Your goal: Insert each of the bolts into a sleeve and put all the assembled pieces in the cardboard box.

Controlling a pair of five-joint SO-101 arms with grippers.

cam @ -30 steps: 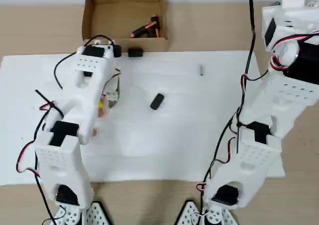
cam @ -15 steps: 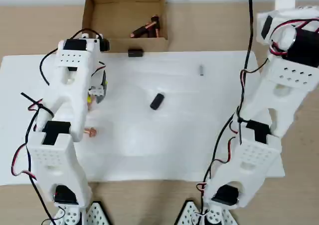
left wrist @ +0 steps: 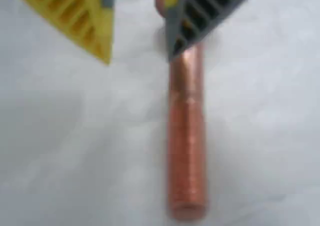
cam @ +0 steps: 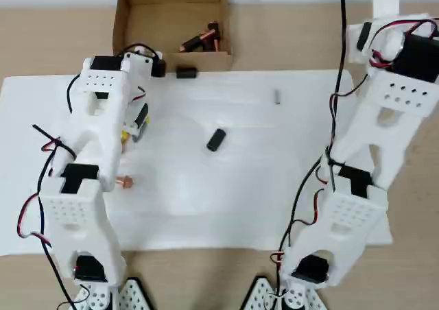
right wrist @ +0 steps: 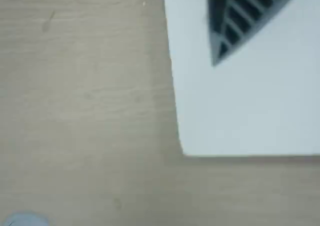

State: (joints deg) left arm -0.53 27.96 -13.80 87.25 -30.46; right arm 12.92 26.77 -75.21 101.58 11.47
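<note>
A white sheet (cam: 260, 180), perhaps foam, covers the wooden table (cam: 288, 36).

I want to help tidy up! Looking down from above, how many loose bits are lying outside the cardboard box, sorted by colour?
Black sleeves: 2
Copper bolts: 2
Small grey piece: 1
Total: 5

The white mat (cam: 274, 186) is wide open around the sleeve (cam: 216, 139); the box (cam: 122, 22) wall stands behind.
</note>
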